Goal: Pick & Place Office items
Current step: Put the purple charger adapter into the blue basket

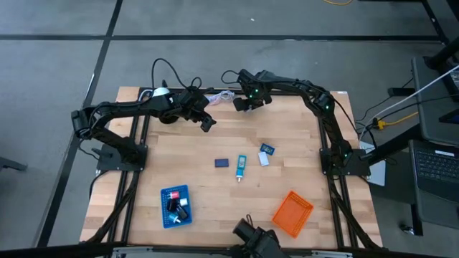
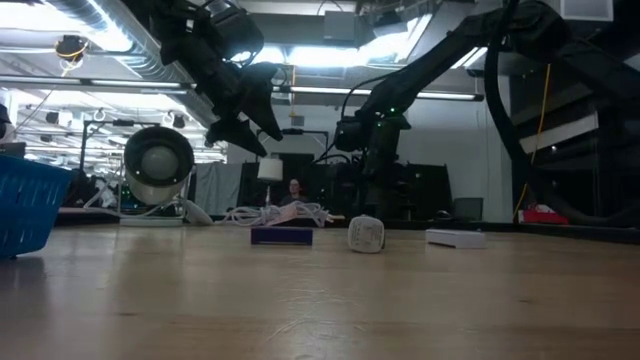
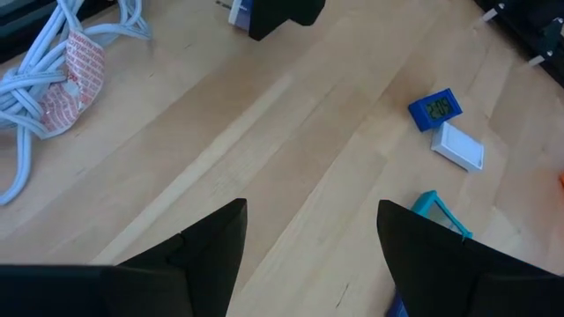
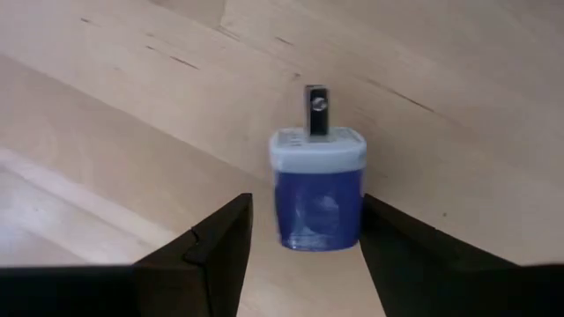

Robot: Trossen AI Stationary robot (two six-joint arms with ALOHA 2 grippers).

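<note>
High view: the right gripper (image 1: pixel 242 104) was up at the table's 12 o'clock edge, and it had something below it! Right wrist view settled it: a blue plug (image 4: pixel 319 198) with a white cap and metal prong, standing on the bare wood just beyond the two dark, open fingers (image 4: pixel 220 251). The left gripper (image 1: pixel 206 122) hung just beside it, toward 11 o'clock, and in the left wrist view its fingers (image 3: pixel 211 251) were spread wide with nothing but table between them.

Down on the boards near the middle lay four loose items. The navy piece (image 1: pixel 222 163) sat at 9 o'clock from the teal piece (image 1: pixel 242 166), close but apart. Off at 2 o'clock from the teal one was the blue piece (image 1: pixel 267 149), and the white piece (image 1: pixel 264 160) lay just beside that, at its 6 o'clock.

The blue tray (image 1: pixel 166 216) stood at the table's 7 o'clock, with a black piece (image 1: pixel 172 206), a white one and a red one already inside. The orange tray (image 1: pixel 292 213) sat at 5 o'clock, tilted on the diagonal, nothing showing in it.

Back at 11 o'clock, the white lamp (image 1: pixel 159 93) stood behind the left arm, and its bundled cord (image 1: pixel 219 97) lay between the two grippers at the far edge.
</note>
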